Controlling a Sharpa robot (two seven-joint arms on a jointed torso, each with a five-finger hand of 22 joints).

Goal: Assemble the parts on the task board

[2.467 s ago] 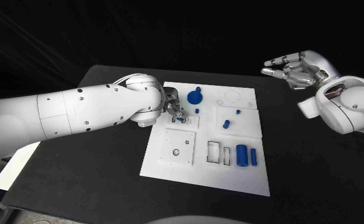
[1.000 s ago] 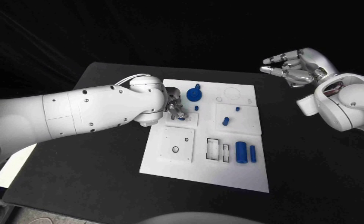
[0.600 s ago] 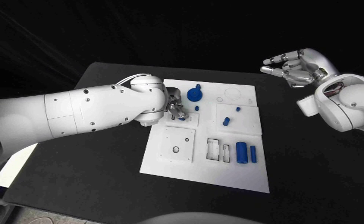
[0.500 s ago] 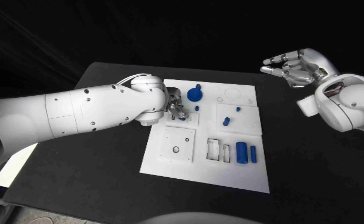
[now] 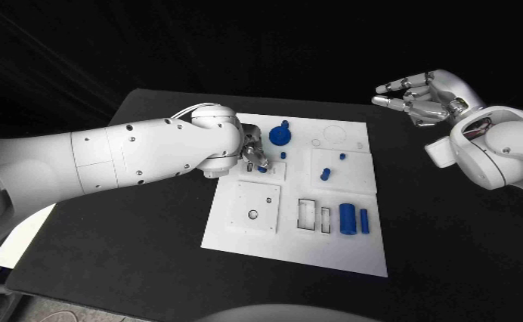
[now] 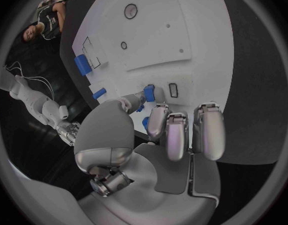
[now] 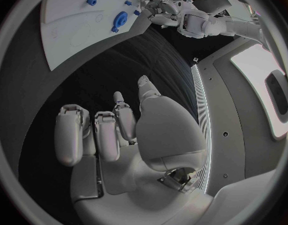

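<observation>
Head view has the black bench carrying the white task board, with the left hand low over its upper left part and the right hand raised clear off the far right, released with fingers apart. Left wrist view adds what the arm hides there: a small blue part on the board beyond the fingertips
</observation>
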